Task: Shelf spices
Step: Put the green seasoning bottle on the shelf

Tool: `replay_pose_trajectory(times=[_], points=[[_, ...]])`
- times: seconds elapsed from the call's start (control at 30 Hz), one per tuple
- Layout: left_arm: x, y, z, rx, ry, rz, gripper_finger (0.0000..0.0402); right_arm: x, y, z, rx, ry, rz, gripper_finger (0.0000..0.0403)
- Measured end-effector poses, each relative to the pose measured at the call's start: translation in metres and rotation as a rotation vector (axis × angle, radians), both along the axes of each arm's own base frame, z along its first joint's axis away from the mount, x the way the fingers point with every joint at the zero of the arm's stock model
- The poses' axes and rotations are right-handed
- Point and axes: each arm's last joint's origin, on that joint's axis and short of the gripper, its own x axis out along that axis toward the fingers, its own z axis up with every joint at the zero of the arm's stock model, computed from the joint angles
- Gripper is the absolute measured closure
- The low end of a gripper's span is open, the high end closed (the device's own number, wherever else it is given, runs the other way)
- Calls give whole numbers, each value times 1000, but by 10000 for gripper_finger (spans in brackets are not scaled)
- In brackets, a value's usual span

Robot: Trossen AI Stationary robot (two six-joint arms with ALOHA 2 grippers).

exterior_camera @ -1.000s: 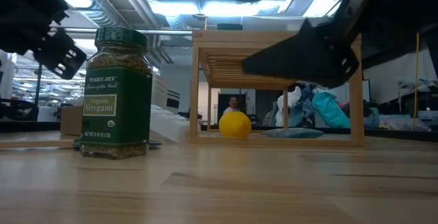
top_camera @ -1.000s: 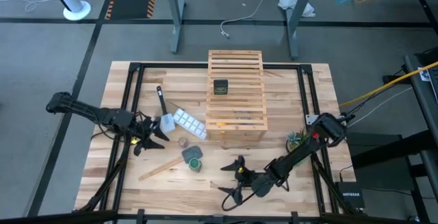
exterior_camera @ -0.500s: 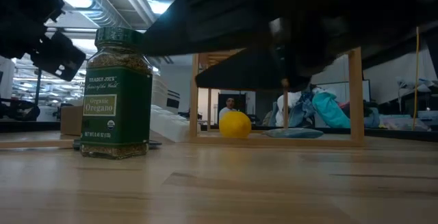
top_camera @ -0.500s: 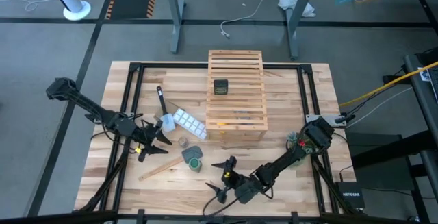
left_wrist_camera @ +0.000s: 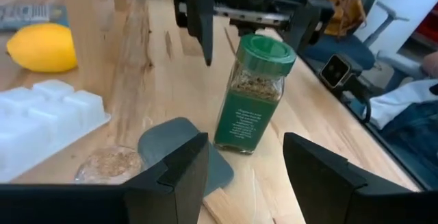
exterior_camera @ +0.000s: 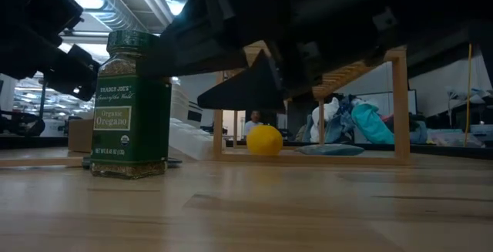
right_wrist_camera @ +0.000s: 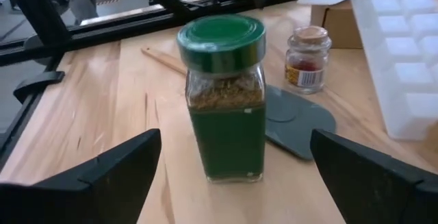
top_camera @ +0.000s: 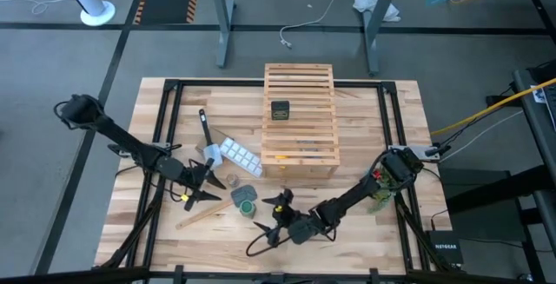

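Shelving comes largest: the light wooden slatted rack (top_camera: 300,119) is standing mid-table, carrying the dark boxy black-topped jar (top_camera: 280,110). Right gripper (top_camera: 274,221) is hovering with fingers spread wide beside the green jar with green lid (top_camera: 247,206), which is standing upright just off the flat grey-green pad (right_wrist_camera: 298,120); left gripper (top_camera: 204,188), fingers apart and empty, is facing it. The tiny clear jar (right_wrist_camera: 306,58) is sitting nearby.

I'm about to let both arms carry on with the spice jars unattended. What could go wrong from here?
Both open grippers, left and right, face the green jar from opposite sides, so they might collide or knock it over. The jar stands just off the grey pad. The tiny jar stands close by and could get bumped.
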Motion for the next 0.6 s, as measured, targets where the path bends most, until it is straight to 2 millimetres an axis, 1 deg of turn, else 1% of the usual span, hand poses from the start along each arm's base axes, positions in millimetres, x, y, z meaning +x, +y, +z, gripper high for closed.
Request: replay_pose_trajectory(times=[0.13,0.33,0.6], points=[[10,-6,0,14,41,2,219,1,-2,0,3,1,-1,22],[32,-18,2,48,86,-1,219,3,-4,0,9,2,8,22],[59,-32,-7,102,152,-14,219,3,-4,0,7,0,2,22]])
